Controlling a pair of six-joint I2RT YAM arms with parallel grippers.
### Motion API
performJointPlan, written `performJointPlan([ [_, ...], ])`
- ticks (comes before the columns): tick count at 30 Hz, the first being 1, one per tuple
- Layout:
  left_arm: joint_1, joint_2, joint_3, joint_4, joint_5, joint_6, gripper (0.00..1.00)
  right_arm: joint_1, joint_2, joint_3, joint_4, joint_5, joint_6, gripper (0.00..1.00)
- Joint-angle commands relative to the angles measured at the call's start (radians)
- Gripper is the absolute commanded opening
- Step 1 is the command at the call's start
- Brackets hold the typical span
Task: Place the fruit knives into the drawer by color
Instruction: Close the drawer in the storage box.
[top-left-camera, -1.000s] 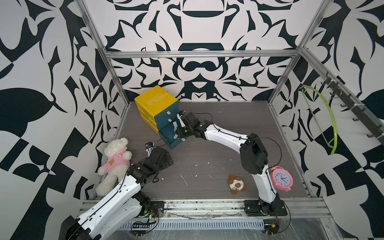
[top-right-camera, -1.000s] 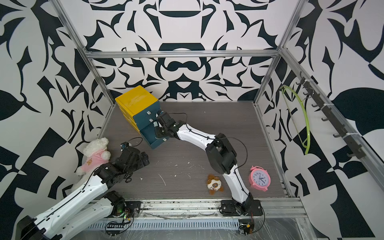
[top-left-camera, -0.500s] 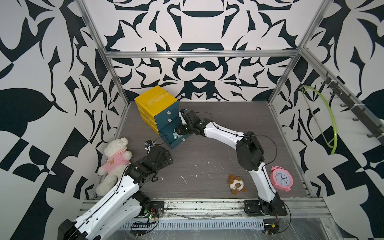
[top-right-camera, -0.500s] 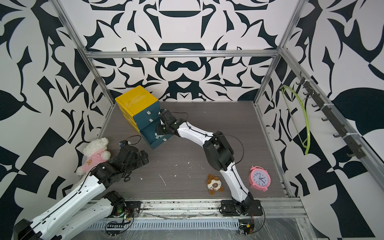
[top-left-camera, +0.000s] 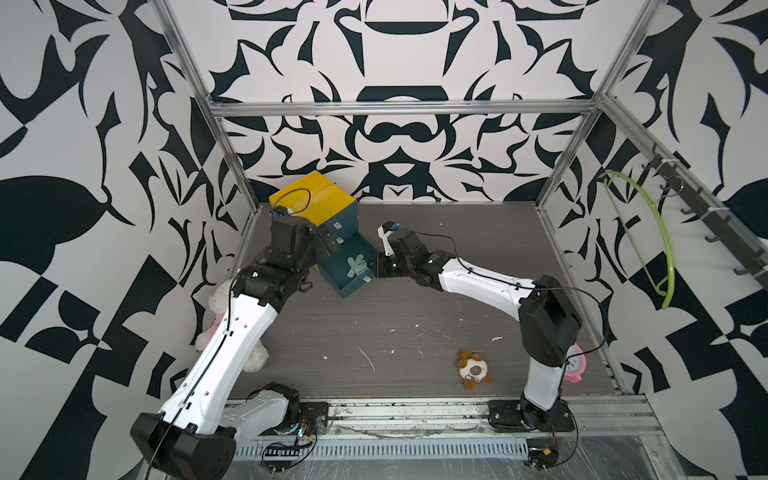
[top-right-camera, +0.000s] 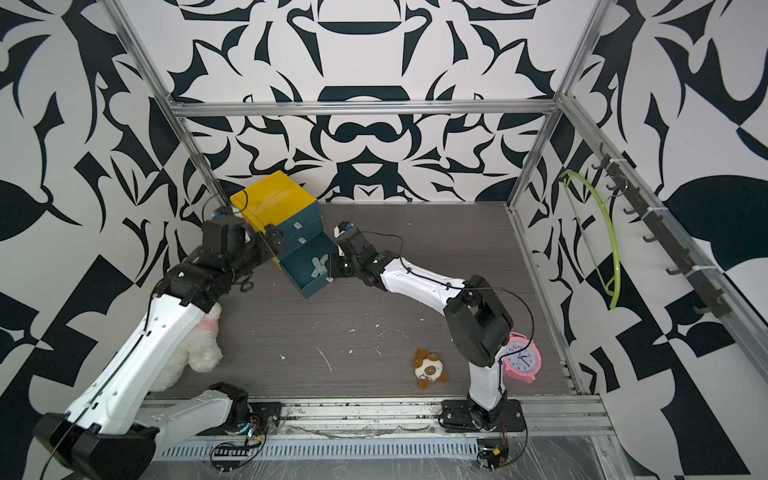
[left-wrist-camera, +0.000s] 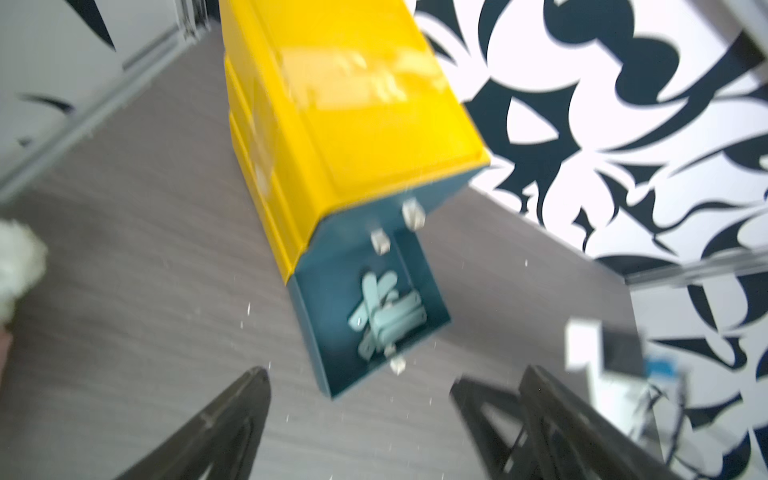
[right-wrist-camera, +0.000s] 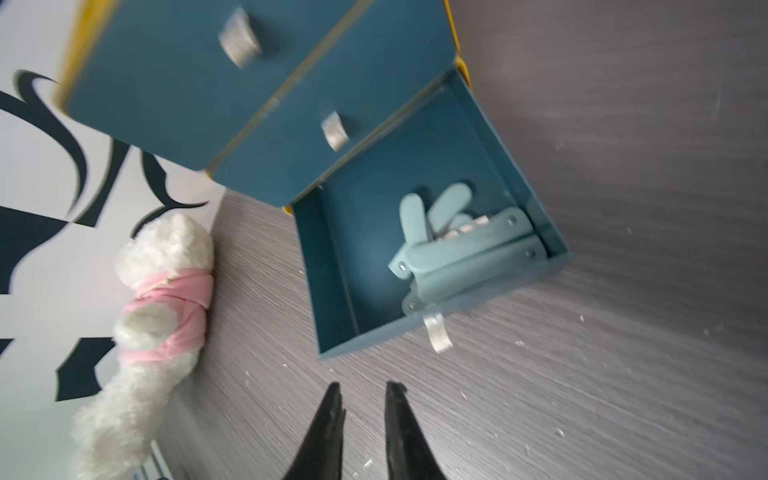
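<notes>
Right pincer (right-wrist-camera: 364, 387) hovers narrowly parted, facing the open drawer (right-wrist-camera: 370, 232).

- My left end effector (left-wrist-camera: 390, 374) has its jaws spread wide; the dark fingers (left-wrist-camera: 232, 424) grip nothing.
- Past them I see a yellow cabinet (left-wrist-camera: 353, 104) with teal fronts, standing on the grey wood-grain bench (left-wrist-camera: 145, 270).
- Its lowest drawer (left-wrist-camera: 328, 324) is pulled out; the two above it sit shut, each with a small pale handle.
- Mint-teal fruit knives (left-wrist-camera: 386, 316) lie piled crosswise in the drawer, toward its front wall; blur hides their number.
- White specks dot the bench.
- White plush (left-wrist-camera: 16, 266) shows at the frame's edge.
- Blurred white-and-black hardware (left-wrist-camera: 602, 345) sits near the drawer's front.
</notes>
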Motion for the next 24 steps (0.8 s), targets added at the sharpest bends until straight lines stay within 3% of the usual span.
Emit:
performJointPlan([
  [1, 0.04, 0.145, 0.138, 0.011, -0.034, 0.086, 0.99, 0.005, -0.045, -0.065, 0.057, 0.024, 0.055, 0.19],
  [12, 0.126, 0.586, 0.517, -0.172, -0.196, 0.253, 0.86, 0.01, -0.039, -0.137, 0.089, 0.042, 0.099, 0.16],
  [15, 0.137, 0.634, 0.541, -0.202, -0.199, 0.263, 0.78, 0.01, -0.011, -0.122, 0.088, 0.046, 0.105, 0.16],
  [24, 0.14, 0.651, 0.479, -0.189, -0.154, 0.275, 0.72, 0.012, 0.116, -0.014, 0.064, 0.057, 0.122, 0.15],
])
